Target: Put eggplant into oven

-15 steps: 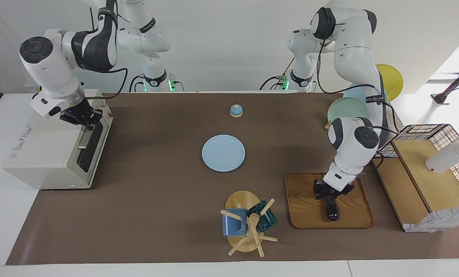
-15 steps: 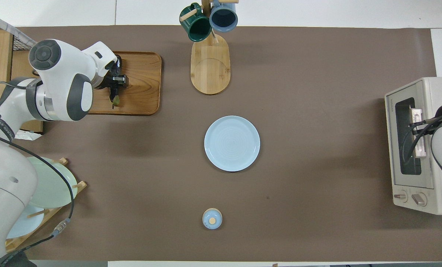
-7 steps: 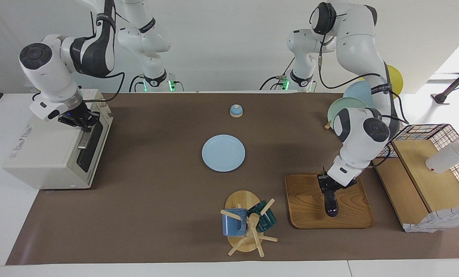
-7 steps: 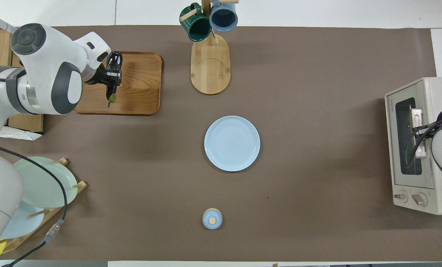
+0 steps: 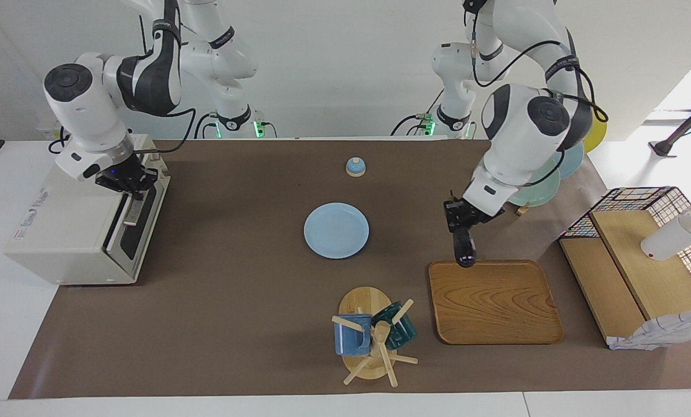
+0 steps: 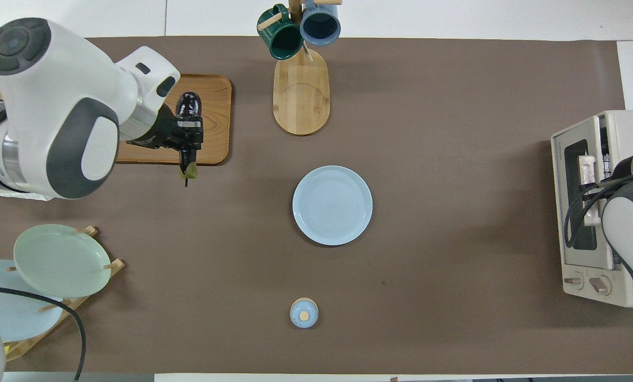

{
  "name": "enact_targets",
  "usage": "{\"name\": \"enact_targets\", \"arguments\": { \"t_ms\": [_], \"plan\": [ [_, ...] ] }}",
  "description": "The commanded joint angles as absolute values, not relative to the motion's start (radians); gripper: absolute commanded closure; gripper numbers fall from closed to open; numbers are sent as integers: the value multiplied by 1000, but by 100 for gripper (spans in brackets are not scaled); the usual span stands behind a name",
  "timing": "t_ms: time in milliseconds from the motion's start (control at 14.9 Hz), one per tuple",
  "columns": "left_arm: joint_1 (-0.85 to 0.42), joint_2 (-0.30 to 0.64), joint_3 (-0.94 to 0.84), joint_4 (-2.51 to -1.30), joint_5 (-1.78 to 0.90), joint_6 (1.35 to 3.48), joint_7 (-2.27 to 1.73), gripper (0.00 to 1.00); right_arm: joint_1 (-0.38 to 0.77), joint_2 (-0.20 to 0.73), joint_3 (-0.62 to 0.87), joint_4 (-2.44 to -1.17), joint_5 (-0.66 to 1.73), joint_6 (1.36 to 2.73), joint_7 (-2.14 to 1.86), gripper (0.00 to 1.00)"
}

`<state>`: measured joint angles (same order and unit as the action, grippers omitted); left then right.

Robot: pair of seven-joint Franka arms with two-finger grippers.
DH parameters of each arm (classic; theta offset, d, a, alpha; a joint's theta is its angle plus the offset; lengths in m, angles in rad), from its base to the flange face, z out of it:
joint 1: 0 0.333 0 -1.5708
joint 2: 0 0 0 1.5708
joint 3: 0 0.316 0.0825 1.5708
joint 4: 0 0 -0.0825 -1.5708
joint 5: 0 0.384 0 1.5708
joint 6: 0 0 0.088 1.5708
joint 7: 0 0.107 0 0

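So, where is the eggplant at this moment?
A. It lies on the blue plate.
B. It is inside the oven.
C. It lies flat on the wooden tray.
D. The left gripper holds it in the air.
D: the left gripper is shut on the eggplant, which hangs in the air over the edge of the wooden tray, clear of its surface; the right gripper is at the oven door.

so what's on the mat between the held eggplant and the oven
Only the light blue plate, the wooden mug stand and a small round blue thing, seen in the overhead view; the rest of the brown mat from the eggplant to the oven is bare.
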<state>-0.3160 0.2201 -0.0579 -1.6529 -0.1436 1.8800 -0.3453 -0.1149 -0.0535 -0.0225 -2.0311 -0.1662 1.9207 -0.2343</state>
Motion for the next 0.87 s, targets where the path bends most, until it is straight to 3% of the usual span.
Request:
{"name": "enact_targets", "arguments": {
  "t_ms": [0, 336, 807],
  "plan": [
    [-432, 169, -41, -1761, -161, 1951, -457, 100, -118, -6, -23, -2095, -170, 2049, -216, 100],
    [-633, 164, -41, -1916, -170, 2213, -633, 100, -72, 43, -20, -2120, -163, 2157, -163, 100],
    [-765, 305, -40, -1933, -176, 2416, -730, 100, -40, 144, -18, -2161, -160, 2348, -135, 100]
  ]
}}
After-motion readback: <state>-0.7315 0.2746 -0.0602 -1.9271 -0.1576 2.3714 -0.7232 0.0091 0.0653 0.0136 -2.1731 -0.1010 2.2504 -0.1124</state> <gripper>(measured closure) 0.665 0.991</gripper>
